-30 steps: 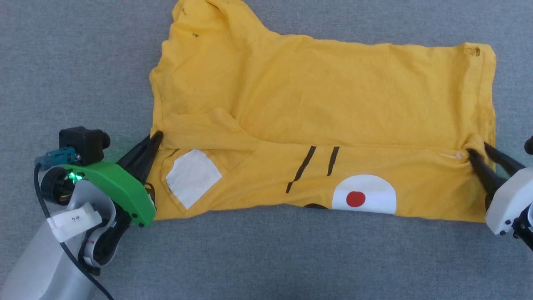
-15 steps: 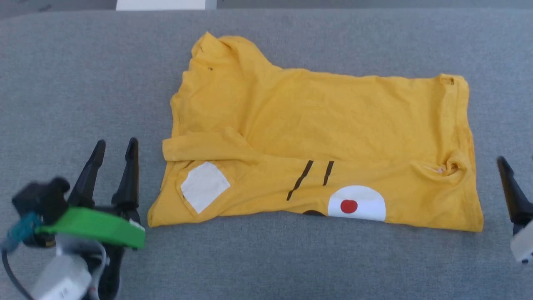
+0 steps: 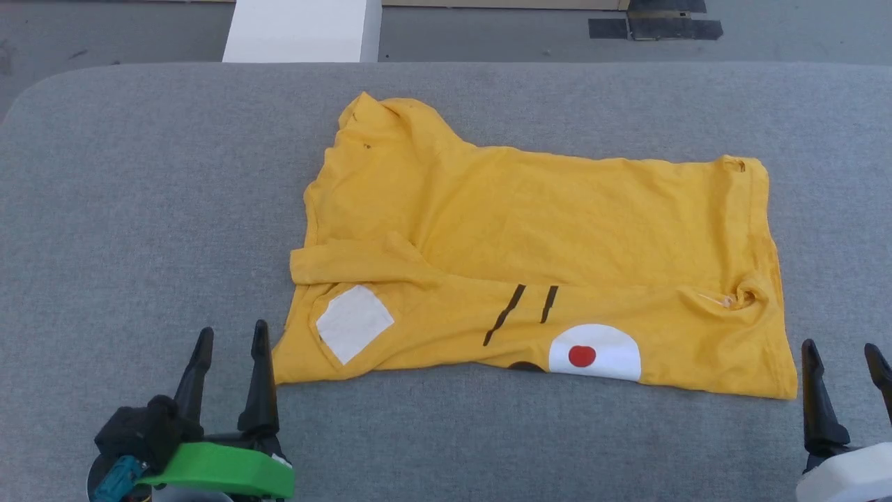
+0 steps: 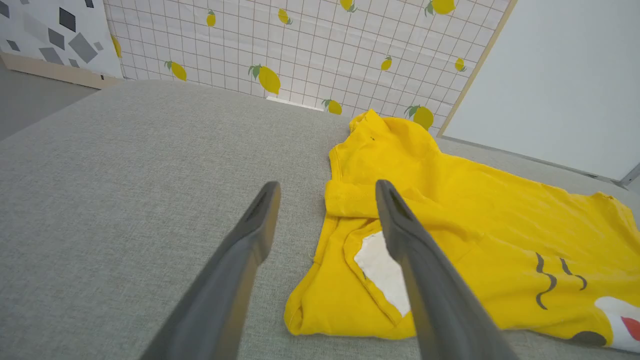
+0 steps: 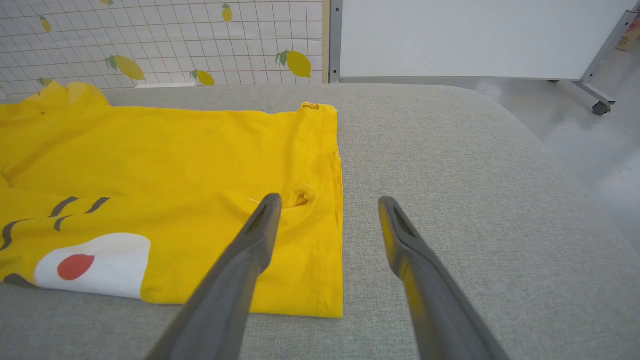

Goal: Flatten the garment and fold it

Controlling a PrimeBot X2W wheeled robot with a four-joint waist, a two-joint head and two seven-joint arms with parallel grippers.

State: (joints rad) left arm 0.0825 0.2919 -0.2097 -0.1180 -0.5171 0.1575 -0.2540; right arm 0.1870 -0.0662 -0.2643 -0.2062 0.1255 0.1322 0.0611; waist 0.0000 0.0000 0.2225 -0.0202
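Yellow cloth, the T-shirt, lies on the grey padded table with its long axis running from our left to our right, square across our front. Its near strip is turned up over the rest, so the print shows there. A white patch sits towards the left end, two black stripes are in the middle, and a red dot on a white oval lies just right of them. One flap, likely a sleeve, pokes away from us at the far left corner, and a small pucker sits by the right hem.

The shirt lies ahead of both arms and between them. Our left gripper stands just beside the near left corner, a little outside it. Our right gripper stands just beside the near right corner, also outside it. We judge neither arm clearly nearer, since each has its own end of the shirt close by, inward and forward.

Both grippers have their fingers spread wide with nothing between them, and neither touches the cloth as far as we can see. How high they hang above the table we cannot tell.

We judge that the coming fold runs along the long axis, so both arms would need to take the near edge evenly, or the strip will skew.
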